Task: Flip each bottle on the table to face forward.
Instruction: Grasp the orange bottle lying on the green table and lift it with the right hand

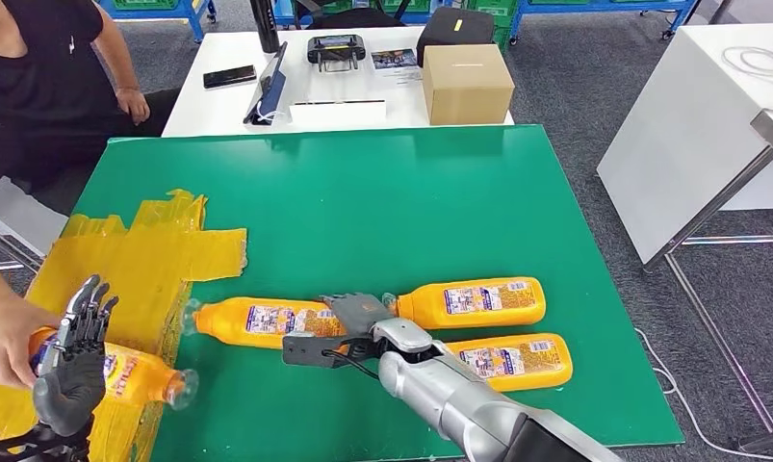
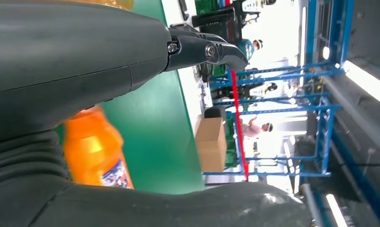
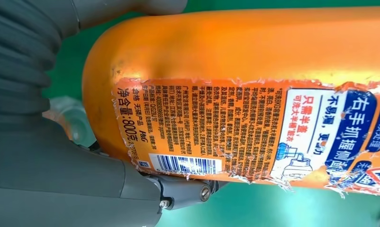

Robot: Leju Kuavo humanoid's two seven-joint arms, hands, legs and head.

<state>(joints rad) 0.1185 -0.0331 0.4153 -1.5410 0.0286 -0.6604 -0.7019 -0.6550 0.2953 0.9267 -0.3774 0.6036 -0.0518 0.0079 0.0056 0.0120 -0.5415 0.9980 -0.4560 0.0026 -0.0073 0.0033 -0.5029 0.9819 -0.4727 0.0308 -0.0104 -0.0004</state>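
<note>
Right hand (image 1: 355, 313) over middle bottle (image 1: 257, 321), lower centre, axis left-right; grip unclear. Left hand (image 1: 74, 361) open beside bottle (image 1: 132, 375) held by person.

The head view is looking forward and down from high on the robot over the green counter (image 1: 411, 192), taking in both arms and the white desks beyond. The left wrist view is sitting close behind the left hand (image 2: 74, 61), turned on its side, looking past the dark fingers (image 2: 211, 49) across the counter toward blue racks far off. The right wrist view is pressing very near an orange bottle (image 3: 254, 94) just beyond the right hand (image 3: 60, 179); the head view is sharing that bottle and the green surface.
</note>
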